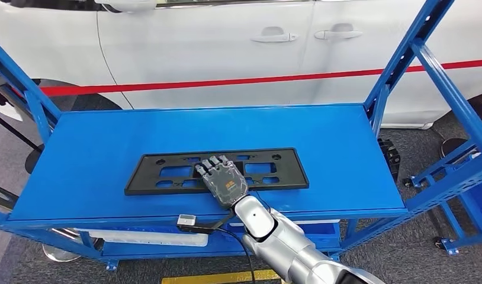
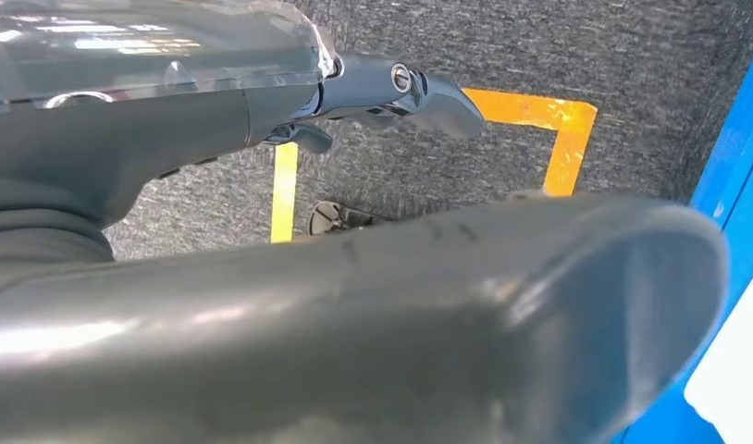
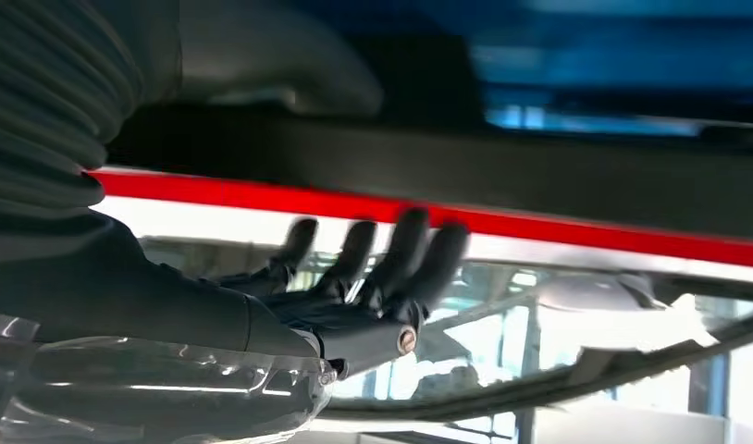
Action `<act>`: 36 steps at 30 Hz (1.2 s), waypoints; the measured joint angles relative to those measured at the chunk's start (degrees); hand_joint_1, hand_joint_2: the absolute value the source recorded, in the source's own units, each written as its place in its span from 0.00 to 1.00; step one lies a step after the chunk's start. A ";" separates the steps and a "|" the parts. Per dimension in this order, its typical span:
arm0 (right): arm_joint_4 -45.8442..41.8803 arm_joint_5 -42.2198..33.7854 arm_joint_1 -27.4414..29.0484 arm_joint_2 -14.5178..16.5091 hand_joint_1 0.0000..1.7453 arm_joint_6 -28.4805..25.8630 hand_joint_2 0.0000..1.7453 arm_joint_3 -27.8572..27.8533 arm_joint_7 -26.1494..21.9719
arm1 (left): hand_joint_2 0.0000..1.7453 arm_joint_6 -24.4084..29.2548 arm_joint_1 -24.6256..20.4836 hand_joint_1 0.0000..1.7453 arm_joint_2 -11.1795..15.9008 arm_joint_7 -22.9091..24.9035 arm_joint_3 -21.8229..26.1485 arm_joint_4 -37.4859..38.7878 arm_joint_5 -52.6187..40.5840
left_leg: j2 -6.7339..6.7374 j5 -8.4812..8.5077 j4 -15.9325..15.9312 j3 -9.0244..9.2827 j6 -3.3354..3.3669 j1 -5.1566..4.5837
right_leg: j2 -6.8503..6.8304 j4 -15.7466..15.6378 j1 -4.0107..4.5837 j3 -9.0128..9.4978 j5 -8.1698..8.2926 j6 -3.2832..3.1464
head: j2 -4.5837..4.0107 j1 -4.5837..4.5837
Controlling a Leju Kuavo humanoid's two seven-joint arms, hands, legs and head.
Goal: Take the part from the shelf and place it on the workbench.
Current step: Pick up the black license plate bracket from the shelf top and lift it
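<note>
Looking past the rack, you see a white car (image 1: 227, 47) with a red stripe behind it; the blue shelf (image 1: 108, 148) spans the frame; the black licence plate frame (image 1: 161, 171) lies flat at its middle, toward the near edge; your right robot hand (image 1: 224, 180) rests palm down on that part, fingers extended and apart, gripping nothing; your left robot hand (image 2: 382, 92) hangs over grey floor marked with yellow tape (image 2: 539, 116), and you cannot tell whether it is open or closed.
</note>
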 joint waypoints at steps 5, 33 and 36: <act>0.67 0.25 -0.09 0.06 0.99 -0.15 1.00 -0.43 -0.07 | 0.00 -0.19 -0.01 0.00 0.20 -0.15 -0.02 0.00 -0.24 | 0.07 -5.50 9.50 -4.14 -1.52 0.39 | -0.21 -0.91 -0.49 0.53 0.39 -1.11 | 0.00 -0.11; -5.50 -20.09 0.20 -0.78 0.99 2.03 1.00 -8.30 -18.29 | 0.00 0.03 0.00 0.00 0.50 -6.95 0.13 0.00 -1.82 | 0.10 -1.10 1.54 -0.45 -1.09 0.59 | 0.22 -0.74 -0.31 1.05 0.01 -0.64 | 0.01 -0.02; -12.27 -34.78 0.77 -1.75 0.99 6.42 1.00 -10.29 -26.27 | 0.00 -0.20 0.02 0.00 0.51 -7.35 0.57 0.00 -1.40 | 0.13 -6.26 11.07 -4.36 -1.67 0.82 | 0.19 -1.01 -0.41 1.32 0.11 -1.18 | 0.01 -0.07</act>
